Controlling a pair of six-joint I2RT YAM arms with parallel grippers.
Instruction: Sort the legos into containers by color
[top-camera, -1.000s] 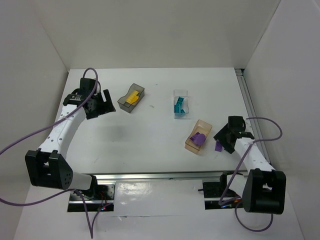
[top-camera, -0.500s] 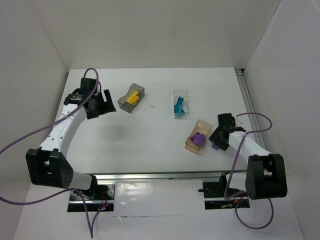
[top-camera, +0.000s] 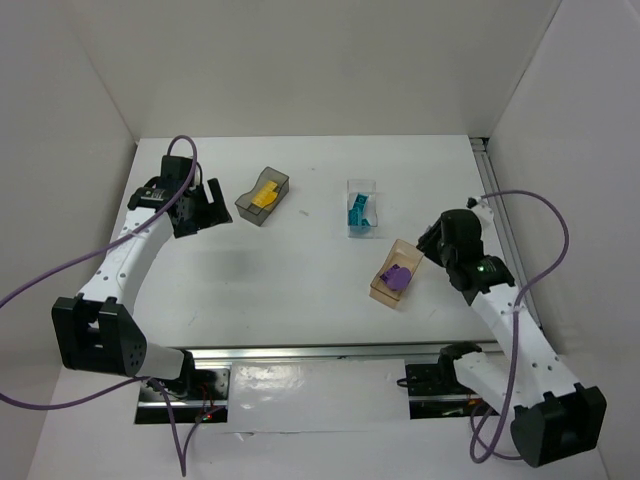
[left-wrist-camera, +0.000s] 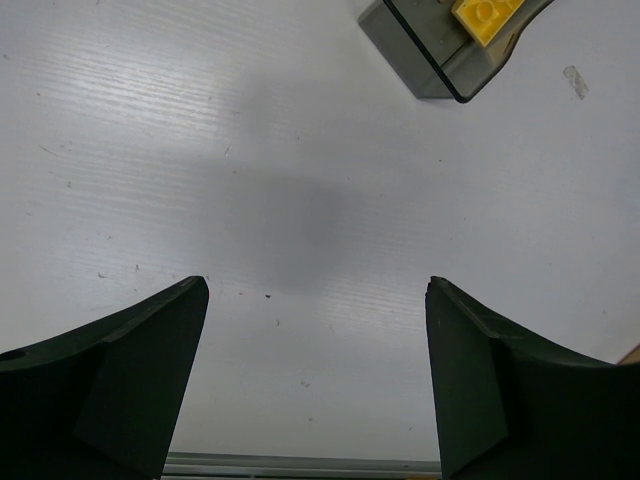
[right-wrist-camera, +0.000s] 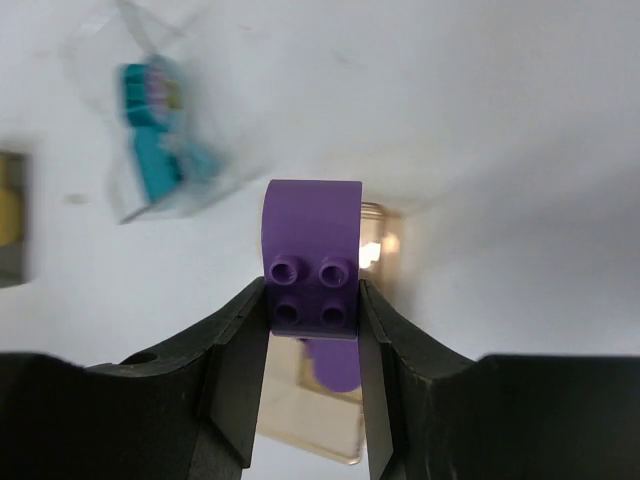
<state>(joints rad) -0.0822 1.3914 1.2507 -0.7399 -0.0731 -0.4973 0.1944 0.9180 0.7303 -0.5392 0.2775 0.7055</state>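
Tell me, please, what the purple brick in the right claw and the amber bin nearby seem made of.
The purple brick: likely hard moulded plastic, opaque and smooth, with crisp round studs. The amber bin: probably thin translucent plastic; the table shows through its glossy walls.

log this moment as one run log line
right gripper: shut on purple lego, near amber bin | left gripper: open, empty, near grey bin

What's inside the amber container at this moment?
Two purple legos lie inside the amber container. From the right wrist view, the right gripper and its held purple lego cover part of the interior, so anything beneath them cannot be seen.
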